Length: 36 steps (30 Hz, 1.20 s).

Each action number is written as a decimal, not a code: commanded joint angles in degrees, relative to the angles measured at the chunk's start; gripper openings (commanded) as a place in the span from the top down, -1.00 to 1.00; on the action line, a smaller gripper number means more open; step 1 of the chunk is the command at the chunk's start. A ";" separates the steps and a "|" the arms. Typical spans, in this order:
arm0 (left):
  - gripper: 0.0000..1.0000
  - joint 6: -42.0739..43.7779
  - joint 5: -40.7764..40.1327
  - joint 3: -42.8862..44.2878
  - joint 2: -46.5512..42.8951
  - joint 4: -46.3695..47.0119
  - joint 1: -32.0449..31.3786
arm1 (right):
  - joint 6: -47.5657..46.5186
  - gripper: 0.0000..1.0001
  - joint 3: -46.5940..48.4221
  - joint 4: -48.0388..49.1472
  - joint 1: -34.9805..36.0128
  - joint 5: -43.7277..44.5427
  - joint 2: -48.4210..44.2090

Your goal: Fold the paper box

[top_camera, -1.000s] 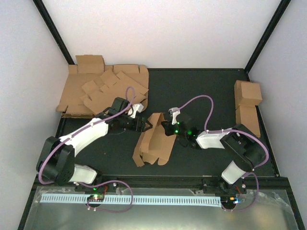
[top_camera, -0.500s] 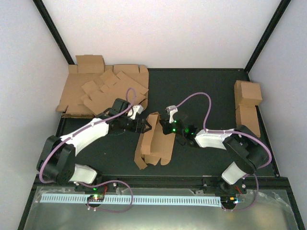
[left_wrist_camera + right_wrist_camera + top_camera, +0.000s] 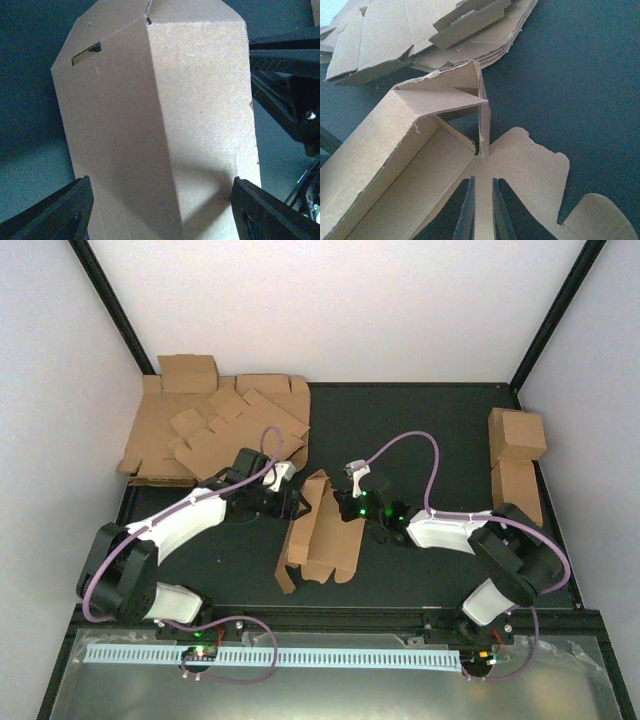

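Near the middle of the dark bench [image 3: 430,430], seen from above, we find the paper box [image 3: 322,540]: a brown cardboard sheet, partly folded, lying lengthwise from far to near between the two arms. One long wall is raised, and rounded tabs lie flat at the box's near end and right side. At the far end of the box the two arms meet from opposite sides. From the left wrist camera, we see the left gripper [image 3: 162,182] with its jaws spread wide, one black finger [image 3: 55,215] low on each side of a folded cardboard wall that fills most of the view. We cannot tell whether the pads press on the cardboard. From the right wrist camera, we see the right gripper [image 3: 483,180] almost closed, its two thin fingers [image 3: 466,215] a narrow slit apart over a flat flap of the box. We cannot tell whether anything is pinched between them. Just beyond those fingers a corner of the box stands up, with a triangular end flap leaning inward over the trough. At the far left of the bench lies a loose stack of flat brown blanks [image 3: 200,430]. Along the right edge, well apart from the arms, sit two closed brown cartons [image 3: 517,433].
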 commanded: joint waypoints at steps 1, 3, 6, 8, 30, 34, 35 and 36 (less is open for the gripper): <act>-0.56 0.83 2.60 -1.66 -1.71 1.34 2.07 | -2.70 0.68 2.02 0.14 0.13 1.75 -1.76; -0.57 0.56 5.25 -2.62 -2.26 2.57 3.49 | -3.25 0.60 2.63 0.10 -0.45 0.55 -1.66; -0.58 0.37 8.62 -3.90 -3.06 4.14 5.47 | -4.81 0.36 3.45 1.09 -1.02 -2.32 -0.61; -0.58 0.34 10.16 -4.60 -3.38 4.80 6.59 | -6.34 0.25 3.69 2.75 -1.04 -4.22 0.38; -0.54 2.14 10.35 -5.07 -1.75 2.78 8.82 | -9.68 0.97 9.65 4.07 -0.72 -1.29 8.22; -0.54 2.25 8.97 -5.16 -1.38 2.57 8.87 | -9.52 0.97 8.35 2.09 -0.75 -0.37 5.71; -0.53 2.21 8.82 -5.15 -1.42 2.62 8.90 | -9.44 0.96 7.85 1.77 -0.70 -0.02 5.09; -0.53 2.26 8.71 -5.22 -1.49 2.72 8.88 | -9.23 0.97 7.35 1.43 -0.68 0.36 4.56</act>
